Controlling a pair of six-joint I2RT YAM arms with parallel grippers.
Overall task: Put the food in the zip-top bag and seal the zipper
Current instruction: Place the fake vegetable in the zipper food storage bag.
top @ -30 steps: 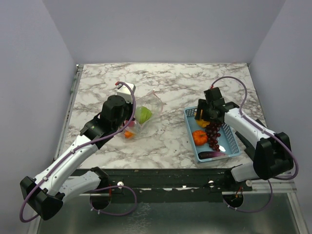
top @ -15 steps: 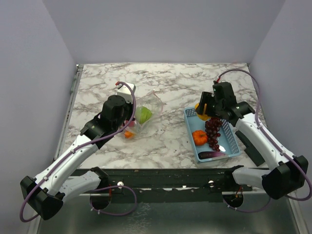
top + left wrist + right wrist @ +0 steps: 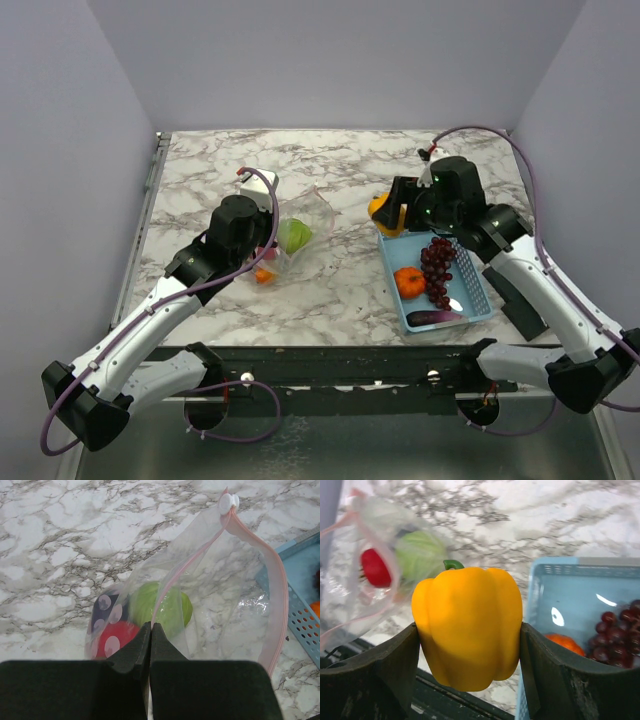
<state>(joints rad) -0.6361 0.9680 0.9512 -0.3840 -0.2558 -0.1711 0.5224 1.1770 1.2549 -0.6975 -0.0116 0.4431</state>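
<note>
Above marble table [image 3: 200, 170], right tool [image 3: 469, 630] clamps glossy yellow pepper [image 3: 467, 610], left tool [image 3: 150, 630] shut on floppy clr bag [image 3: 225, 595]

The worktop [image 3: 350, 165] is a white marble-pattern slab with grey veining. Plain pale lavender walls [image 3: 330, 60] enclose it on the left, far and right sides. A dark frame [image 3: 340, 362] runs along its near edge. Lighting is even.

We see a white marble-patterned table [image 3: 350, 160]. On its left half lies a clear plastic bag [image 3: 315, 212]; well apart, on the right half, a light-blue basket [image 3: 455, 321] sits flat.
</note>
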